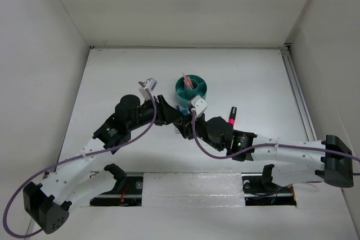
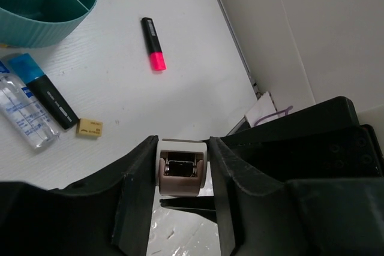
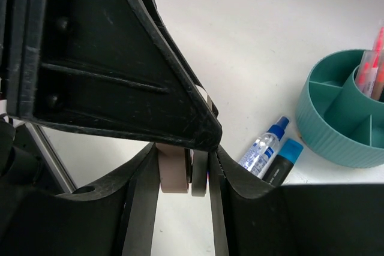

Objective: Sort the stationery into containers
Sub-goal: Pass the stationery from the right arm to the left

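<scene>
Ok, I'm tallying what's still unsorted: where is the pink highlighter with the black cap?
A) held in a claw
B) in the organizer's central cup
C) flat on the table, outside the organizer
C: the pink highlighter lies flat on the table, well apart from the teal organizer.

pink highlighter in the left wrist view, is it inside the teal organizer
No, the pink highlighter lies on the table, apart from the teal organizer.
</scene>
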Robot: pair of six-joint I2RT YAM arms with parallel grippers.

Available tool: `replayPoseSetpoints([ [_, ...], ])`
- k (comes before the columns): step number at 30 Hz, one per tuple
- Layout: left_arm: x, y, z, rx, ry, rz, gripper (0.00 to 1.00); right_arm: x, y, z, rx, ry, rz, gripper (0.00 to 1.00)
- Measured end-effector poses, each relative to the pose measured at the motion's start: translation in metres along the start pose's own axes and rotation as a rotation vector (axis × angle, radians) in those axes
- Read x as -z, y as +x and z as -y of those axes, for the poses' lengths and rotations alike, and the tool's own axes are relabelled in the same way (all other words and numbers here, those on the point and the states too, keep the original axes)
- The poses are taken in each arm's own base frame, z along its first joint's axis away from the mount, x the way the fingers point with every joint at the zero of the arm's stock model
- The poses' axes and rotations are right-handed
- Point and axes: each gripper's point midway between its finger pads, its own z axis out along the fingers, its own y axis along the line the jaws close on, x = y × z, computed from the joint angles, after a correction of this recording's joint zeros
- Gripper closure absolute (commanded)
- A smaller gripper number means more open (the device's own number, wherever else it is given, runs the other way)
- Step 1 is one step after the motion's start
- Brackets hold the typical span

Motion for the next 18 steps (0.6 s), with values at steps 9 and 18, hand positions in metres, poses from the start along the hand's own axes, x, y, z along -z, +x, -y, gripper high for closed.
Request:
replayPoseSetpoints([
  [9, 0.0005, -0.0018, -0.0025, -0.015, -0.011, 0.010, 0.92, 0.0000, -0.0044, 0.0018, -0.011, 0.017, 0.011, 1.00],
  [18, -0.0012, -0.0028, -0.0032, -0.016, -0.013, 0.014, 1.00, 0.0003, -0.0052, 0.0027, -0.029, 0.035, 0.012, 0.64],
])
